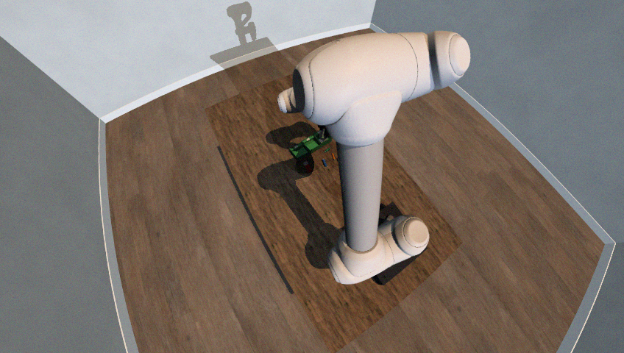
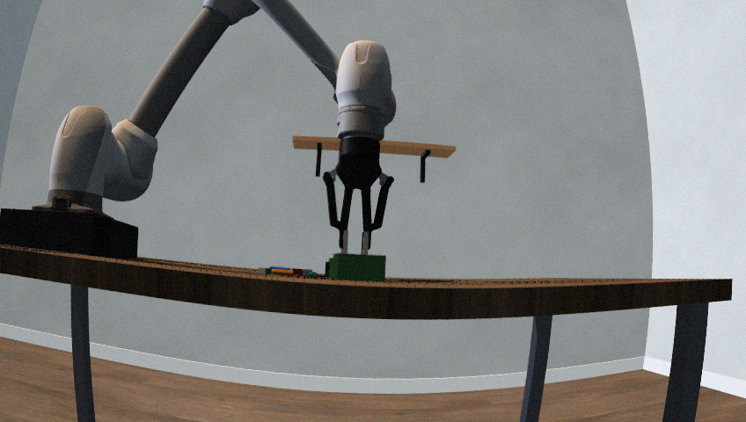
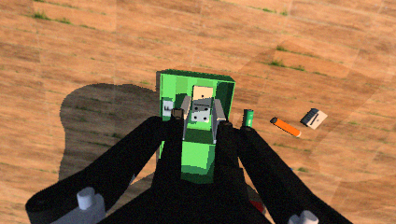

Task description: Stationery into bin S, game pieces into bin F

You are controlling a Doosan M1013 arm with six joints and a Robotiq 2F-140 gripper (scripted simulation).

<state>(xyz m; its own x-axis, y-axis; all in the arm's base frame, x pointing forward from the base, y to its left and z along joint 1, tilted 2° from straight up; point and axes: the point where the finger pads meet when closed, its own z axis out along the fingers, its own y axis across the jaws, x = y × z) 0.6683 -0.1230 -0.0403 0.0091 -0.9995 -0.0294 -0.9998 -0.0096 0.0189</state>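
Observation:
My gripper (image 3: 201, 106) hangs straight down over the green bin (image 3: 198, 122), with its fingertips inside it, behind the rim in the side view (image 2: 354, 241). The fingers stand slightly apart. A grey domino shows between them, over the bin's inside. From the side I see a bare gap between the fingers, so they do not grip it. A tan piece (image 3: 202, 92) lies inside the bin at its far end. A white label (image 3: 167, 108) is on the bin's left wall. The green bin also shows in the overhead view (image 1: 307, 146).
On the table right of the bin lie a green cylinder (image 3: 247, 118), an orange marker (image 3: 285, 126) and a grey and tan block (image 3: 313, 119). A dark red thing lies next to the green one. A small blue thing (image 1: 324, 162) lies nearby.

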